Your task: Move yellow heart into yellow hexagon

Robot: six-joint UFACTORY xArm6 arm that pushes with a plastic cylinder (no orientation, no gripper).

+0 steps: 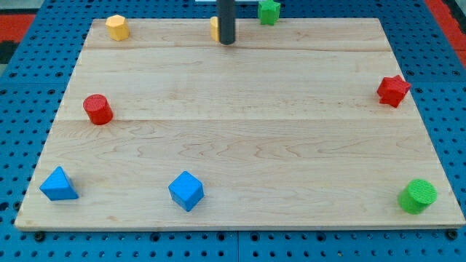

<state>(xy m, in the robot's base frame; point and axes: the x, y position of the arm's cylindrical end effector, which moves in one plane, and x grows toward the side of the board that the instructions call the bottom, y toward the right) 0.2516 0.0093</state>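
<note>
The yellow hexagon (116, 28) sits at the board's top left corner. The yellow heart (215, 28) is at the top edge near the middle, mostly hidden behind my rod; only its left side shows. My tip (227, 41) rests on the board just right of and touching or nearly touching the heart. The hexagon lies well to the left of the heart, along the same top edge.
A green star (269, 10) is at the top edge right of my rod. A red star (393, 90) is at the right edge, a red cylinder (97, 109) at the left. A blue triangle (58, 184), a blue cube (186, 191) and a green cylinder (418, 196) line the bottom.
</note>
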